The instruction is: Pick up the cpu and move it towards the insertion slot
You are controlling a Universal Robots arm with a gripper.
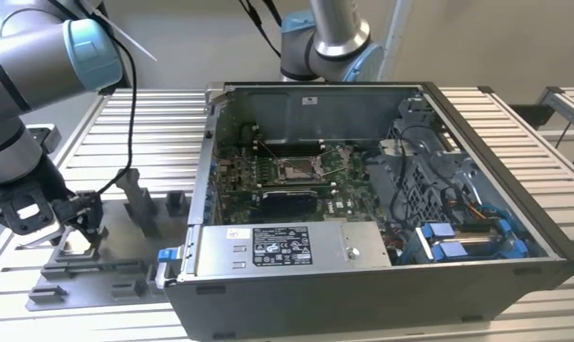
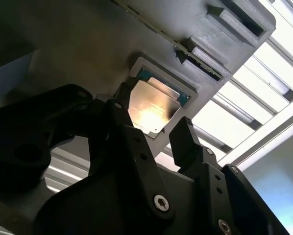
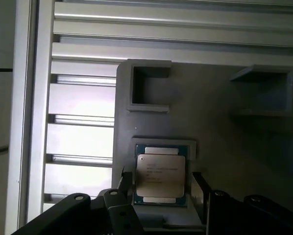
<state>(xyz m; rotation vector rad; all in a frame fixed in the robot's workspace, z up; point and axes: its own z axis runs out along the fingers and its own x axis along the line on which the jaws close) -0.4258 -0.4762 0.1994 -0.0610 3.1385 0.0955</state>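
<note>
Pickup is only just beginning: the black two-fingered gripper [image 3: 161, 180] is hanging low over the flat grey plastic fixture tray [image 3: 225, 147], and the thin, square, silvery-topped cpu [image 3: 161, 174] is lying flat in its shallow square recess in that tray, not yet lifted. The jaws are standing open, a little wider than the chip, with one black finger [image 3: 199, 191] just beside each of two opposite edges. The first wrist view is showing a sliver of gap on both sides. In the second wrist view one fingertip [image 2: 121, 98] is looking very close to a corner of the chip [image 2: 151, 110], and I cannot tell whether it is touching. Nothing is being held.

In the exterior view the gripper [image 1: 78, 231] is working over the tray [image 1: 106, 267] at the exterior view's left, at about eight o'clock from the open dark grey computer case [image 1: 515, 235]. The small, silver-framed square insertion slot [image 1: 296, 169] is sitting on the green motherboard [image 1: 349, 203] inside the case, at roughly two o'clock from the gripper and well apart from it. So the grasp, the lift and the whole carry are, by my reading, yet to be done.

The chip's metal lid is glaring brightly, with a teal-green border showing around it.
</note>
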